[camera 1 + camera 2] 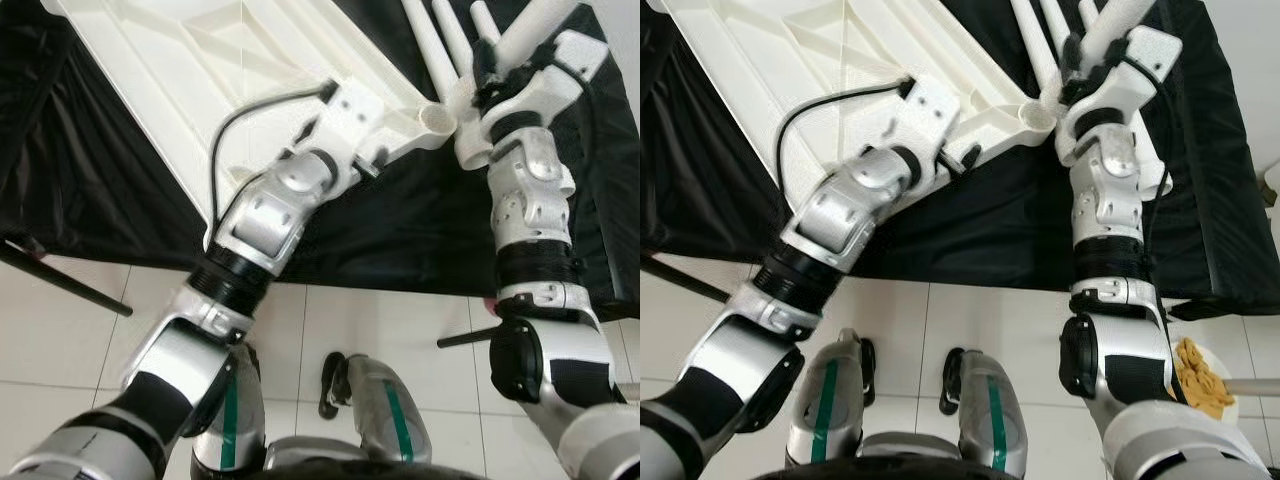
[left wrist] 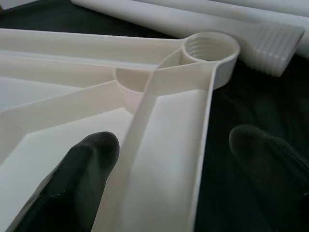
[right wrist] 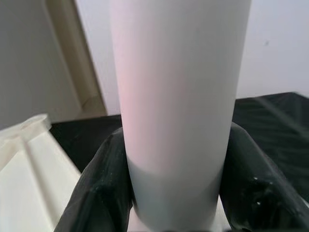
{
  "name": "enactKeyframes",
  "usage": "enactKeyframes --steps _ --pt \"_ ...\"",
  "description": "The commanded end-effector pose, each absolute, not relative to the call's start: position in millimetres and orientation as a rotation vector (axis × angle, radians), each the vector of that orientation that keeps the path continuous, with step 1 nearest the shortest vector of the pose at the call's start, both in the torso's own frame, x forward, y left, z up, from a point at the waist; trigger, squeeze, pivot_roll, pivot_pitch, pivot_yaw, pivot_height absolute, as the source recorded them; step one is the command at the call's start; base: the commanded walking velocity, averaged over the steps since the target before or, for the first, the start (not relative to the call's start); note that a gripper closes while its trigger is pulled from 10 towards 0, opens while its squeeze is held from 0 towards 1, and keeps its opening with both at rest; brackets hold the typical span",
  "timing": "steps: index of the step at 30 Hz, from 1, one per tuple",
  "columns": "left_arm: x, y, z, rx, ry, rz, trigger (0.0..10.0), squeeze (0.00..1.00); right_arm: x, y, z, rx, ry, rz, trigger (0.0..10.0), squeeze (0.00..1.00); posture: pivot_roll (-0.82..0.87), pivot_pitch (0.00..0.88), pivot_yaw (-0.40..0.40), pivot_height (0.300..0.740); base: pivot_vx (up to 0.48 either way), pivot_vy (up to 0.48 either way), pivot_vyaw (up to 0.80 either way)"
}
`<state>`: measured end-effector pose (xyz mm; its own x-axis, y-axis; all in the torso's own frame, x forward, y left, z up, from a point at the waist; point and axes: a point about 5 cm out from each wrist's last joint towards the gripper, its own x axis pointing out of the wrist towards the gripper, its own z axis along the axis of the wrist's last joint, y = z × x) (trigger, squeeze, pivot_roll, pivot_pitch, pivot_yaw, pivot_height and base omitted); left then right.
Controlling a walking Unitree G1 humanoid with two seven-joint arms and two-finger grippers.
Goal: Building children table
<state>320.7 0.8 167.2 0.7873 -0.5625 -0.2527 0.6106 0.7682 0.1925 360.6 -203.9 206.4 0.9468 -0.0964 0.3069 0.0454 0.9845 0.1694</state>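
Fingers of the right gripper (image 3: 178, 193) clamp a white leg (image 3: 178, 96), the left gripper (image 2: 193, 169) straddles the tabletop (image 1: 180, 90) rim open; tilted, its thread could jam in the socket (image 2: 211, 48).

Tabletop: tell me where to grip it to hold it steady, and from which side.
Grip the tabletop by the raised rim wall beside the threaded corner socket, coming from the open edge. It lies underside up, so the thin rib fits between the left gripper's fingers, which already straddle it, open.
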Motion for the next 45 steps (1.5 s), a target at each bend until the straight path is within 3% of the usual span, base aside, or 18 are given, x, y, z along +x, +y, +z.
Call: enactKeyframes --steps 1,18,19,20,21,25,26,37,45 --pt "317.3 -5.8 163.1 0.296 0.199 -0.729 10.0 0.00 357.3 -212.6 209.1 0.171 -0.343 -0.103 10.0 0.00 0.09 0.065 -0.065 0.740 0.000 0.000 0.00" --pt "316.4 -5.0 129.5 0.380 0.424 -0.764 10.0 0.00 352.5 -223.2 213.4 0.155 -0.356 -0.139 10.0 0.00 0.07 0.064 -0.043 0.740 0.000 0.000 0.00" --pt "316.9 -2.7 124.7 0.387 0.461 -0.761 4.5 0.00 352.2 -222.5 213.7 0.154 -0.359 -0.139 10.0 0.00 0.07 0.063 -0.041 0.740 0.000 0.000 0.00" --pt "316.9 -2.7 124.7 0.387 0.461 -0.761 4.5 0.00 352.2 -222.5 213.7 0.154 -0.359 -0.139 10.0 0.00 0.07 0.063 -0.041 0.740 0.000 0.000 0.00" --pt "318.4 2.4 119.8 0.409 0.479 -0.774 1.8 0.00 352.4 -221.6 213.8 0.152 -0.360 -0.137 10.0 0.00 0.07 0.063 -0.040 0.740 0.000 0.000 0.00" --pt "319.3 3.7 118.8 0.419 0.477 -0.781 1.8 0.00 352.2 -221.4 213.9 0.152 -0.360 -0.136 10.0 0.00 0.07 0.063 -0.040 0.740 0.000 0.000 0.00" --pt "319.3 5.8 119.8 0.444 0.470 -0.793 0.0 0.00 352.3 -221.9 213.7 0.151 -0.358 -0.138 10.0 0.00 0.07 0.059 -0.041 0.740 0.000 0.000 0.00" --pt "316.9 22.4 122.8 0.568 0.434 -0.857 0.0 0.00 353.1 -222.8 212.3 0.145 -0.349 -0.137 10.0 0.00 0.08 0.053 -0.043 0.740 0.000 0.000 0.00" --pt "310.5 52.6 124.7 0.633 0.433 -0.885 0.0 0.00 353.8 -221.2 211.5 0.141 -0.344 -0.126 10.0 0.00 0.09 0.046 -0.049 0.740 0.000 0.000 0.00"
